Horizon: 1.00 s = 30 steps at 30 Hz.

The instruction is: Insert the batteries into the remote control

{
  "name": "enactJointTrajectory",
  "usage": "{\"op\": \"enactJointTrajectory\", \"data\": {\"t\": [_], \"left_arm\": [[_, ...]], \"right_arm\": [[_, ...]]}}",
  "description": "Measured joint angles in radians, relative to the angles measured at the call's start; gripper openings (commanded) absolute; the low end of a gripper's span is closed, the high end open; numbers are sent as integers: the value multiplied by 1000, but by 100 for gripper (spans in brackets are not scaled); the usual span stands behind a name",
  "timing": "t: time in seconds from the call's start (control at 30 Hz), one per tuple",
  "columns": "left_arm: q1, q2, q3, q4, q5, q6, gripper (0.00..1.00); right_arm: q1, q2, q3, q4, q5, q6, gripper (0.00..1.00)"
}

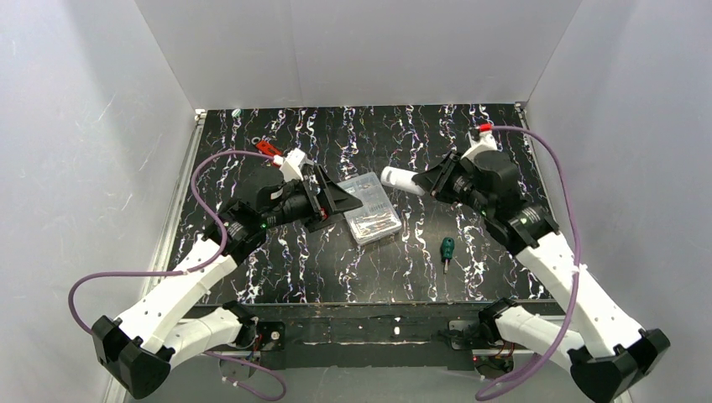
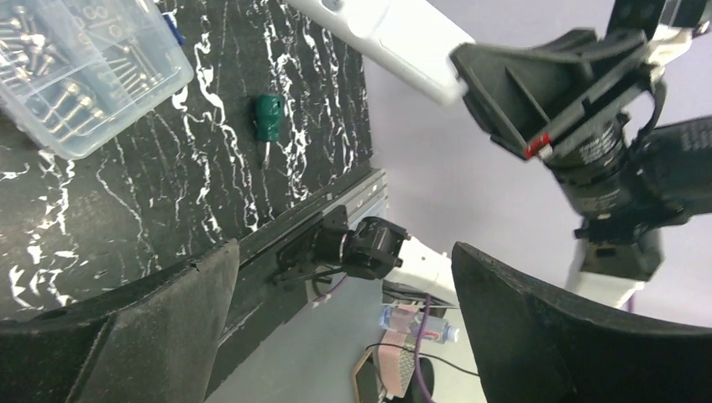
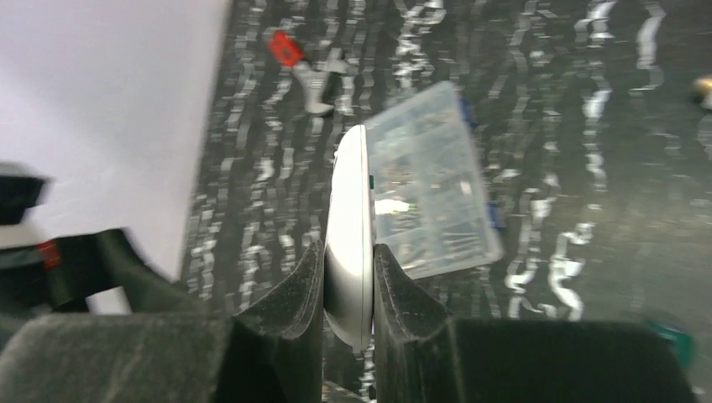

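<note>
The remote control (image 1: 401, 179) is a slim white handset held edge-on above the table, pointing left. My right gripper (image 1: 431, 181) is shut on its right end; in the right wrist view both pads press its flat sides (image 3: 348, 210). In the left wrist view the remote control (image 2: 395, 38) sticks out of the right gripper (image 2: 504, 92) at the top. My left gripper (image 1: 340, 198) hangs open just left of the clear box, a short way from the remote's free end, with nothing between its fingers (image 2: 342, 260). No batteries show in any view.
A clear plastic compartment box (image 1: 369, 208) of small metal parts lies at the table's middle. Right of it, toward the front, lies a green-handled screwdriver (image 1: 447, 250). A red-and-white tool (image 1: 270, 149) lies at the back left. White walls close in three sides.
</note>
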<state>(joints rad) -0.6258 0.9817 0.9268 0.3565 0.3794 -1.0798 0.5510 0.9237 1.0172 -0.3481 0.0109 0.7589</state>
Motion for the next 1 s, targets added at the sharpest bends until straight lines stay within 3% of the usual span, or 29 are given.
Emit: {"op": "enactJointTrajectory", "data": {"t": [0.37,0.57,0.77,1.0], "left_arm": [[0,3,30,-137,0,82,98],[0,3,55,-185,-3,111,98],[0,5,68,-205,-3,124,98],[0,5,101,-251,-10,152,98]], "right_arm": [[26,192,93,-273,275,-282,1],[159,304,119,-352,475,-394,1],[254,439,162,-461,632,-423,1],[311,578,238,-586,692,-417,1]]}}
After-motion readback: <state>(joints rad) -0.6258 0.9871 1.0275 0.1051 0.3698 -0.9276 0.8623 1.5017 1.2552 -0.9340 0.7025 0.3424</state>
